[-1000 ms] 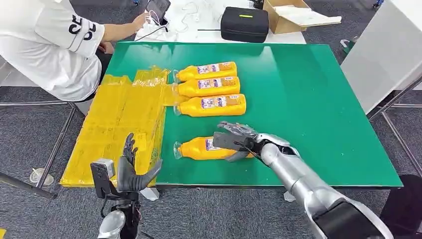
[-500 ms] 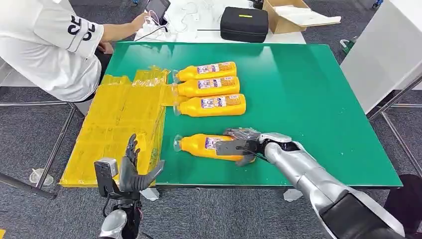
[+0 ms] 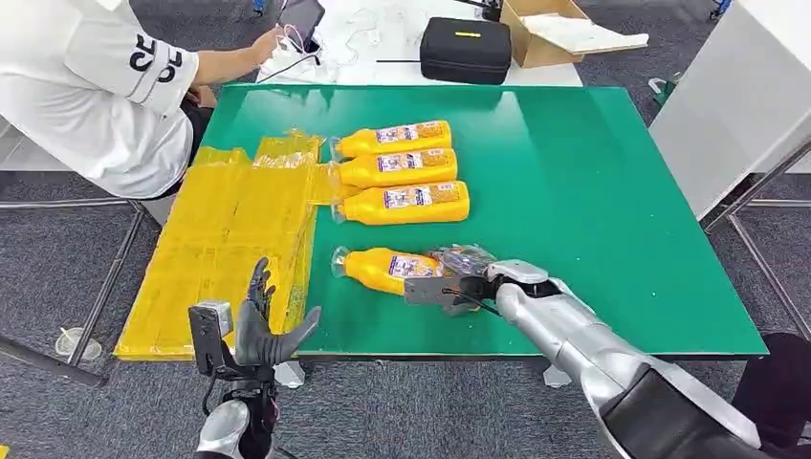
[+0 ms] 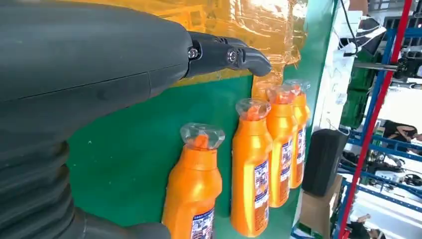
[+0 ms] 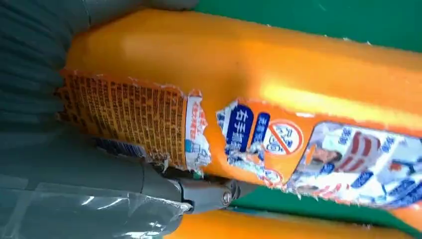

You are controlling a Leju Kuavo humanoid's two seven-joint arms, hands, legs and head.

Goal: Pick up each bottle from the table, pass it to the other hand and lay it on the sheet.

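A: Where is the nearest bottle (image 3: 383, 269)?
B: Lying on the green table (image 3: 593, 191), cap toward the yellow sheet (image 3: 230, 239), apart from the three other bottles (image 3: 402, 170) lying side by side farther back on that table.
A: Right hand (image 3: 459, 282)?
B: Wrapped around the bottle's base end, thumb along its plain side.
A: Left hand (image 3: 260, 330)?
B: Fingers spread, holding nothing, off the table's front edge below the sheet.
A: Else?
B: A person (image 3: 86, 86) sits beyond the sheet.
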